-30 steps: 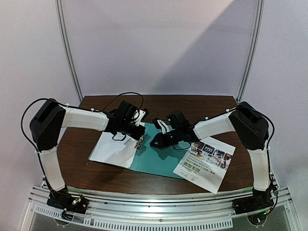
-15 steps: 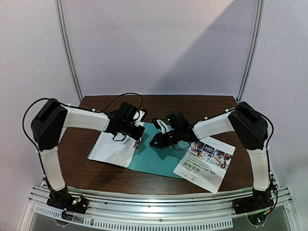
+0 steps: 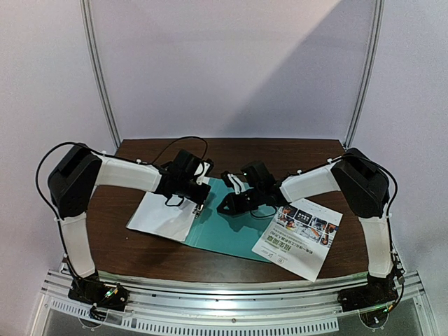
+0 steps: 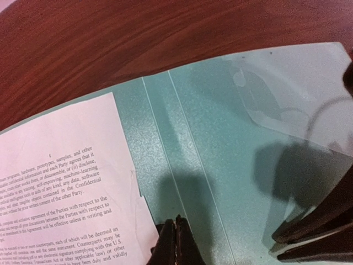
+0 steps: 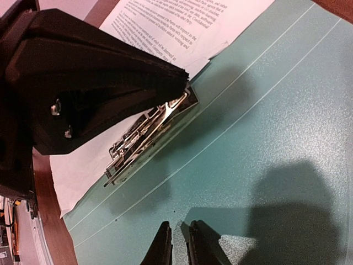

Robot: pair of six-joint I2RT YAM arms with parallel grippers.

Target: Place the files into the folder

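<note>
The teal folder (image 3: 231, 236) lies open in the middle of the table. The text sheet (image 3: 159, 215) lies on its left half, up against the metal clip (image 3: 202, 208) on the spine. My left gripper (image 3: 199, 199) is shut, its tips down at the clip; in the right wrist view its tip (image 5: 185, 83) meets the clip's raised lever (image 5: 144, 139). My right gripper (image 3: 223, 207) is all but shut with a hairline gap, empty, tips on the folder's bare right half (image 5: 265, 110). The colour-photo sheet (image 3: 299, 238) lies to the right, overlapping the folder's right edge.
The brown table (image 3: 210, 150) ends close behind the folder. A clear pocket (image 4: 292, 94) is fixed inside the folder's cover. The right gripper's fingers (image 4: 311, 229) show at the lower right of the left wrist view. Two metal posts (image 3: 101, 77) stand at the back.
The left gripper has shifted slightly down and sideways at the clip, and the text sheet slid a little left with it. The right arm has hardly moved.
</note>
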